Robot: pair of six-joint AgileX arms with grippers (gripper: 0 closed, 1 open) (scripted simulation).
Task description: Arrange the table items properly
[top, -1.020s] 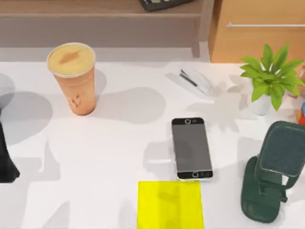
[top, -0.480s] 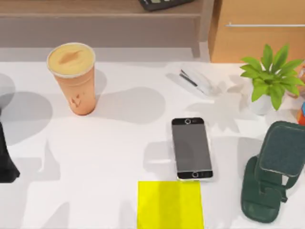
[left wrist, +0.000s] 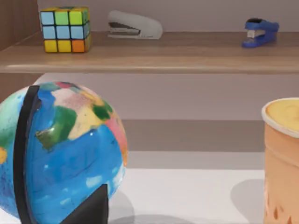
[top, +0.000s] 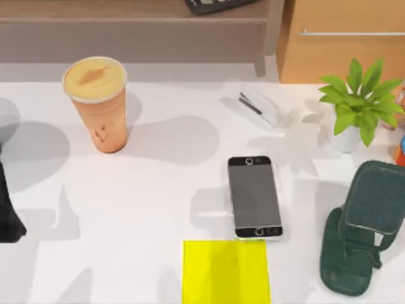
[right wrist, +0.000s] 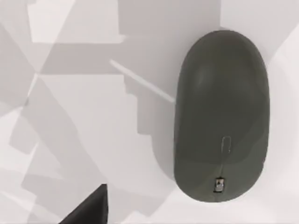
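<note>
Inspection of the white table [top: 164,209], clock directions taken from its centre in the top view. The orange-tan drink cup [top: 96,101] stands upright at about ten o'clock, lid on. The smartphone [top: 254,197] lies flat, screen up, at roughly four o'clock, its near end just above a yellow square mat [top: 226,272] at six o'clock; whether they touch cannot be told. The dark grey mouse [right wrist: 222,116] appears in the right wrist view, lying flat on the white surface beneath that camera.

The right arm [top: 361,234] is out of sight in the top view, above the mouse by my reading. Whether its fingers are apart or together cannot be told. The left arm [top: 7,209] sits parked at nine o'clock, its fingers likewise not readable (its wrist camera faces a globe [left wrist: 56,149] and the cup).

Judgement on progress: nothing is gripped and no item sits on the mat, so the arranging looks barely begun. The mouse seems first in line; phone and cup remain.
</note>
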